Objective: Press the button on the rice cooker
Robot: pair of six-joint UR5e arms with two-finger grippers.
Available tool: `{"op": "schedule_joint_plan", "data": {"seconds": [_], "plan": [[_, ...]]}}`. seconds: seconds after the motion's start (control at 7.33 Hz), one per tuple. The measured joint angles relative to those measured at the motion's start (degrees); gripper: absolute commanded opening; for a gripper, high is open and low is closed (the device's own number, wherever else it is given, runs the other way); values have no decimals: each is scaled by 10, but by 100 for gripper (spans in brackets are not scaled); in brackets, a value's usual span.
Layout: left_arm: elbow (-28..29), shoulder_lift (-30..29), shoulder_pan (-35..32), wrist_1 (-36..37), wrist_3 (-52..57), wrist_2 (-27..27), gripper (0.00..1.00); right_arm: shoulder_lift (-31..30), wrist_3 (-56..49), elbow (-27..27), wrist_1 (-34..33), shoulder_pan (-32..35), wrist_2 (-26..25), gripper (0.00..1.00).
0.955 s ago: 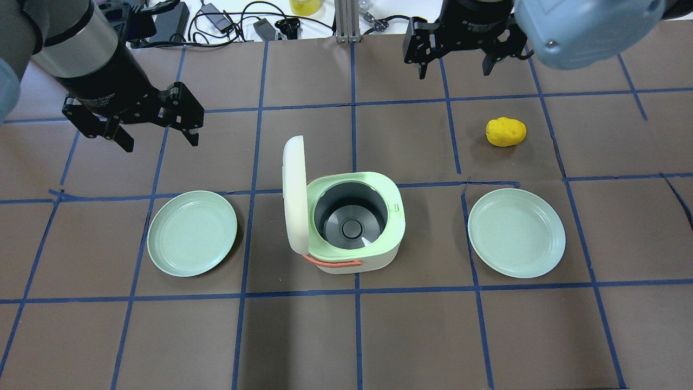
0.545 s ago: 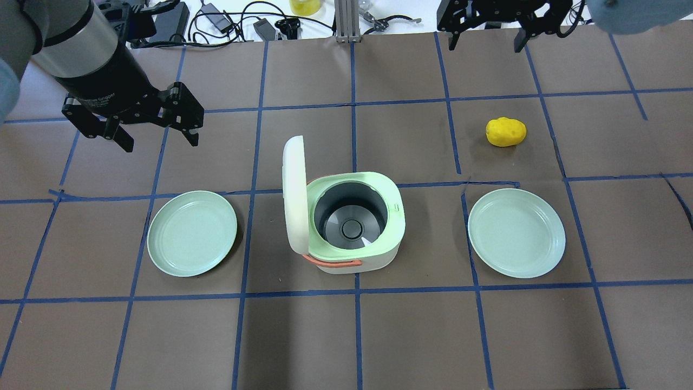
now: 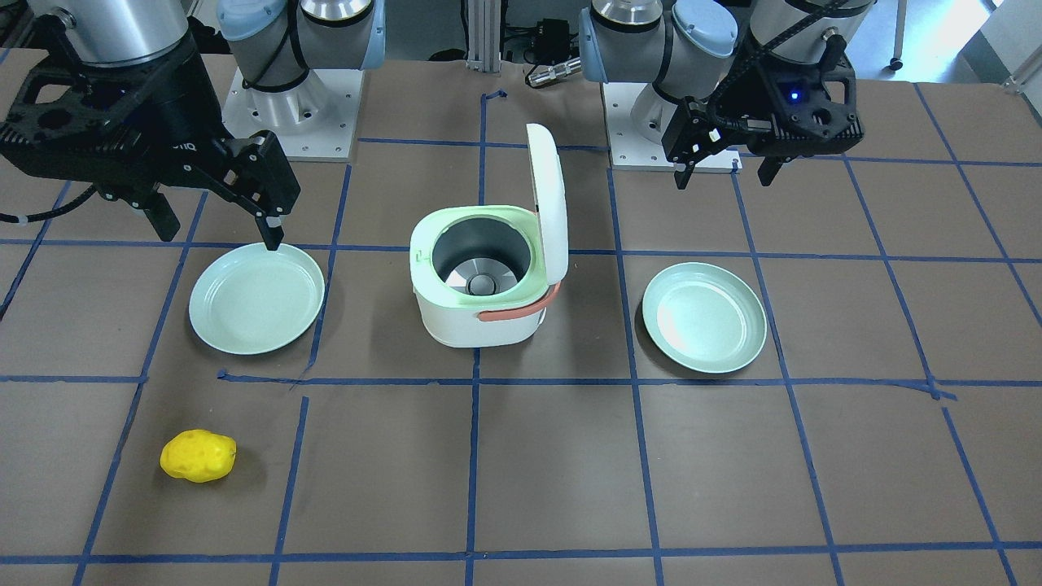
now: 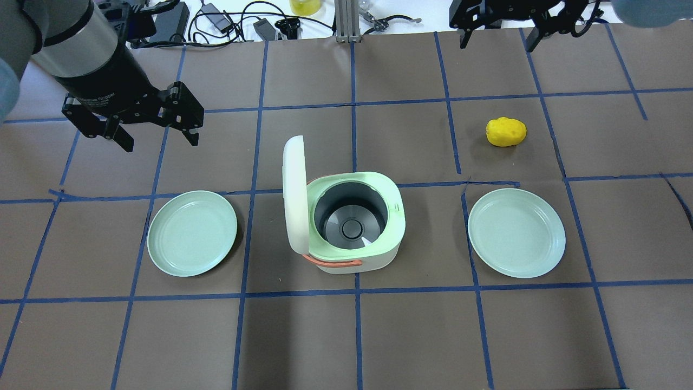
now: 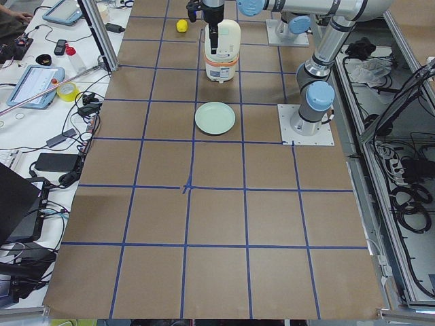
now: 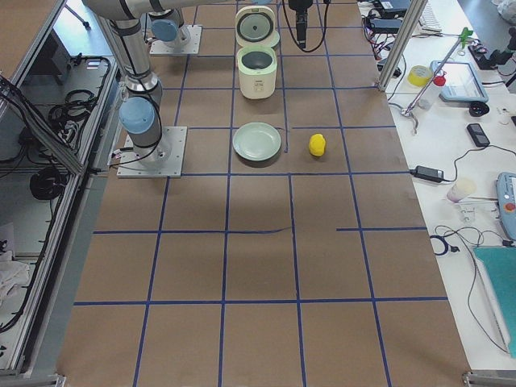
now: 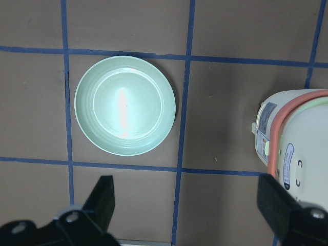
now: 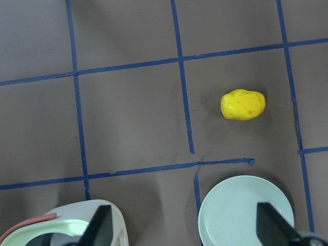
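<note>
Cooker (image 7: 303,134) side labels (image 7: 293,172): left wrist view, not overhead.

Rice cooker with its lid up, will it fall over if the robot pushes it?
Probably not easily: the rice cooker body looks squat and wide. The raised lid stands tall on one side, so a push there might rock it or swing the lid shut. On the flat table it may just slide.
</note>
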Motion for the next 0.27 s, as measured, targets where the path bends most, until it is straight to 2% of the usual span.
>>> {"op": "schedule_joint_plan", "data": {"seconds": [0.27], "plan": [[0,0,0,0,-1,0,100,-4,0,5,1,1,2,100]]}}
